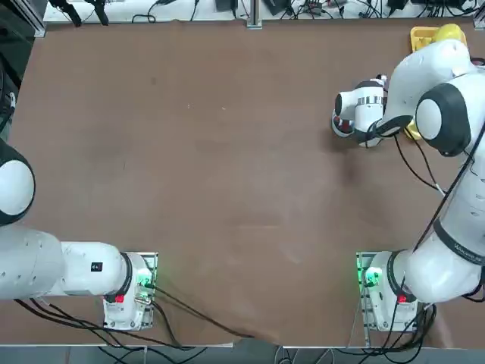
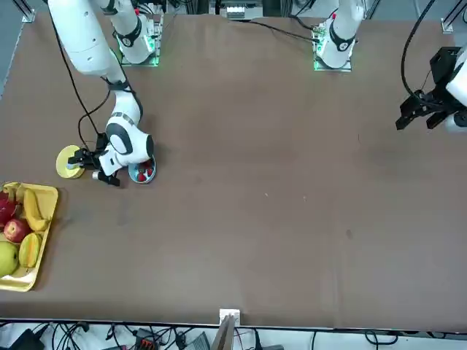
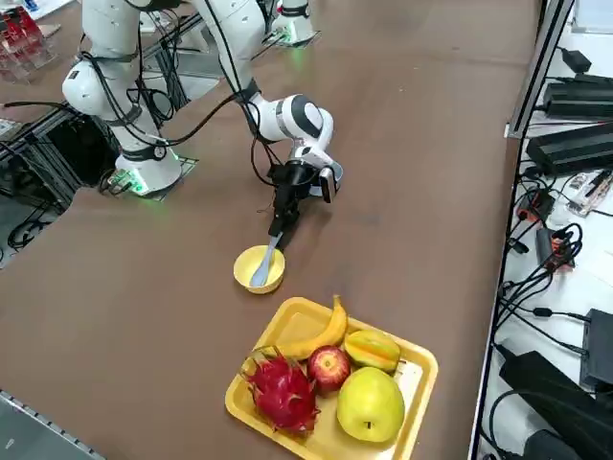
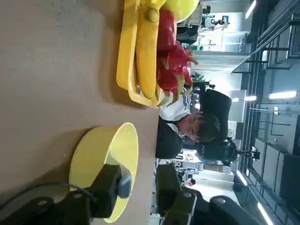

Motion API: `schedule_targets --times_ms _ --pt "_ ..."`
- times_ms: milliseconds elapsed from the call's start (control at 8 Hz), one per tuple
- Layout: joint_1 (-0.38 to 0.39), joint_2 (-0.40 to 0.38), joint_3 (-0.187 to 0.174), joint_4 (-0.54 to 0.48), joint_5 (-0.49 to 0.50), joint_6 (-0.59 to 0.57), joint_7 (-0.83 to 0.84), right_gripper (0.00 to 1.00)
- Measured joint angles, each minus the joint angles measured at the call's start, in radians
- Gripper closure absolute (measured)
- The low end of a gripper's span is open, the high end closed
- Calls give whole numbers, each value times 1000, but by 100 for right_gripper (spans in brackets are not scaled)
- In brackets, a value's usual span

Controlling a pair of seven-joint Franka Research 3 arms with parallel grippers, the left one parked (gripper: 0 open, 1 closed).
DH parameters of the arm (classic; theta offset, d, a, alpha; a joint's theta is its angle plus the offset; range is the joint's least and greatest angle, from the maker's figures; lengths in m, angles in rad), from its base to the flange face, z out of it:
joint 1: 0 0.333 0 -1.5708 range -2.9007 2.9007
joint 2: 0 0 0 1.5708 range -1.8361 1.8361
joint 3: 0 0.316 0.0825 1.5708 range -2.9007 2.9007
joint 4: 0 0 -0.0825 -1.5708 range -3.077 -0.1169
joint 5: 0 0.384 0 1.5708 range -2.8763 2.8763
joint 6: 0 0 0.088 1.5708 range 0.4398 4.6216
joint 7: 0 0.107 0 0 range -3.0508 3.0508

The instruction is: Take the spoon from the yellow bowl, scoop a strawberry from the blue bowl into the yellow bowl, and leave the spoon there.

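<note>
Low over the far right part of the brown table (image 2: 292, 182), the working right arm reaches out level, its right gripper (image 3: 279, 226) poised at the near edge of the yellow bowl (image 3: 246, 274). From the raised camera at the robot's right, the spoon (image 3: 265, 265) lies in that bowl, its pale scoop end down inside and its handle slanting up over the rim toward the dark fingers. The wrist camera shows the two fingers (image 4: 108, 187) set on either side of the handle tip, with a visible gap between them; they stand partly apart, and whether they already pinch the spoon cannot be told.

Just behind the gripper, partly under the arm's white wrist, sits the blue bowl (image 2: 144, 175). Across the table's width, the front camera catches small red berries inside it; one strawberry (image 2: 140, 176) shows near the rim. The two bowls stand close together but apart, with the gripper between them.

Beside the yellow bowl, toward the table's edge, rests the rectangular yellow fruit tray (image 3: 412, 422). It carries a banana (image 3: 321, 335), a pink dragon fruit (image 3: 283, 391), a red apple (image 3: 329, 367), a yellow-green round fruit (image 3: 369, 405) and a striped orange-green fruit (image 3: 372, 350).

Beyond the tray, the wrist camera takes in a seated person (image 4: 176, 126) in a dark-and-white top in the room.
</note>
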Motion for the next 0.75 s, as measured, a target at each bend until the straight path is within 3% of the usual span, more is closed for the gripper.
schedule_targets --times_ms 750 --pt "-1 0 -2 0 0 -1 20 67"
